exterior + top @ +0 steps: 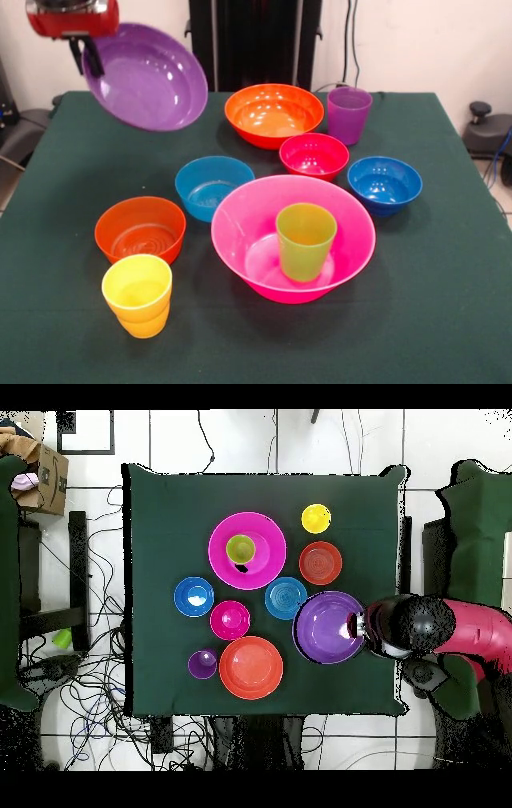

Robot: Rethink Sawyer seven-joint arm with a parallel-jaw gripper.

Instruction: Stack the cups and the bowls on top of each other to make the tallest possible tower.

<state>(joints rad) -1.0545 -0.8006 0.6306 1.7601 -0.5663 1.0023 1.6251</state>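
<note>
My gripper [86, 56] is shut on the rim of the big purple bowl [148, 76], holding it tilted above the table's far left corner. In the overhead view the gripper [355, 626] and purple bowl [325, 627] are beside the light blue bowl [286, 598]. The big pink bowl [240, 240] stands near the front with the lime green cup [305, 240] upright inside it. On the table around it stand the yellow cup [138, 294], small orange bowl [140, 230], light blue bowl [214, 186], red bowl [314, 155], dark blue bowl [384, 184], big orange bowl [274, 114] and purple cup [349, 114].
A dark green cloth covers the table [448, 304]. In the overhead view a cardboard box [40, 479] sits off the table at upper left, and cables [100, 694] lie on the floor along the left and bottom sides.
</note>
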